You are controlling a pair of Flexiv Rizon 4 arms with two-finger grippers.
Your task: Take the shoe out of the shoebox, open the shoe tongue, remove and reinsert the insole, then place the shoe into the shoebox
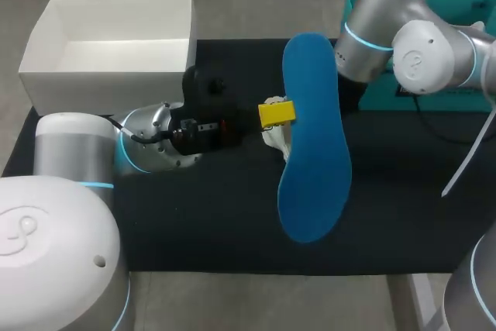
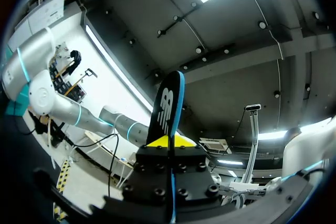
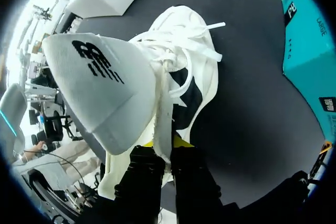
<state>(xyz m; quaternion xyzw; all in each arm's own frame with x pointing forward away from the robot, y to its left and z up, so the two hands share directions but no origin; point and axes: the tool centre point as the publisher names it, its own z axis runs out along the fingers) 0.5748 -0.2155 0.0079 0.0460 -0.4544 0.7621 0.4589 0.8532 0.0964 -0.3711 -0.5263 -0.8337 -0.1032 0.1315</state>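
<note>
Left gripper: jaws clenched on the insole. It is pinched edge-on between the two yellow tips, and from the wrist cam it stands straight up ahead of the fingers. Its printed dark face is on one side, with a blue rim along the edge. From the head cam, the blue underside faces up and the grip is on one long edge, about mid-length. The insole runs well past the jaws both ways.

Right gripper: jaws clamped on the tongue, with the fabric edge running down between the yellow tips. The tongue is pulled up and folded to one side of the fingers.

The shoe is just ahead of the right jaws: white, mouth open, black side panel showing. Its laces are loose at the far end. It sits on the black mat, out of the box.

From the head cam, only a white sliver of shoe shows, just under the left jaws. The right jaws are hidden behind the insole there.

The left arm comes in low across the mat. The right arm comes in from the far corner.

The shoebox is white and open-topped, behind the left gripper at the mat's far edge, apart from the shoe. A teal box lies out to one side of the right jaws.
</note>
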